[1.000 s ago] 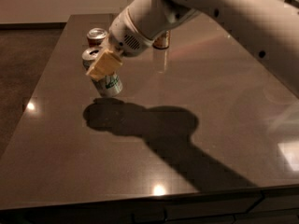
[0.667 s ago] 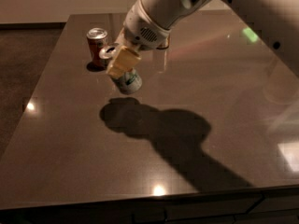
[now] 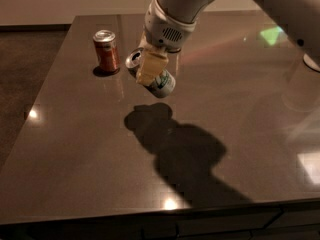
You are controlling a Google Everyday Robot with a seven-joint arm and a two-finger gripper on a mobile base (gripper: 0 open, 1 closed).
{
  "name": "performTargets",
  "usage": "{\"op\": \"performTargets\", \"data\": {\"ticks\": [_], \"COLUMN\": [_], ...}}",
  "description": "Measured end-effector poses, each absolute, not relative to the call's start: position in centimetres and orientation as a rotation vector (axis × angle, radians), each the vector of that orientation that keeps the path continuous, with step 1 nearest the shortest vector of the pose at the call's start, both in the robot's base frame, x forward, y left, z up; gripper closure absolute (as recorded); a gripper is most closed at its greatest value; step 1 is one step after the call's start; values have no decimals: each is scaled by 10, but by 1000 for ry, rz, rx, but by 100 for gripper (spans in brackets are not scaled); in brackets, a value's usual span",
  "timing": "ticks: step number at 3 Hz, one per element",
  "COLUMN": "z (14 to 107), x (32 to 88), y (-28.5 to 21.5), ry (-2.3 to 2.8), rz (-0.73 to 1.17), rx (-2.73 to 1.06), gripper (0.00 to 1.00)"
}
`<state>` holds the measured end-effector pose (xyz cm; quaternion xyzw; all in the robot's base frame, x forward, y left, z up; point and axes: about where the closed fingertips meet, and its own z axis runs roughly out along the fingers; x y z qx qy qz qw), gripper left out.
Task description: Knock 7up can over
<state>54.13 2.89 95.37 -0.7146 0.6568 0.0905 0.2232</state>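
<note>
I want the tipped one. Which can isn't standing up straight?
The white-and-green 7up can, tilted right behind the gripper. The red-orange can nearby stands upright.

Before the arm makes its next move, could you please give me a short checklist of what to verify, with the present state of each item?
1. The 7up can is off upright: ok, it is tipped steeply, with its silver top pointing up-left.
2. The 7up can rests on the table: not ok, it is held above the table.
3. The gripper is clear of the 7up can: not ok, it sits right against the can's middle.
4. The red-orange can stands upright: ok, it is left of the 7up can and apart from it.
</note>
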Motion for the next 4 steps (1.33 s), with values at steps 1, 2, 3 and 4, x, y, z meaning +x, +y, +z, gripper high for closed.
{"op": "performTargets", "data": {"ticks": [1,2,3,4], "z": [942,931,919,913], "x": [543,544,543,542], "y": [22,19,18,18], "ry": [1832,1840,1843,1843], "rz": [129,40,-17,-47], "rx": [-2061,-2137,-2202,-2240], "gripper": [100,88,64,40]}}
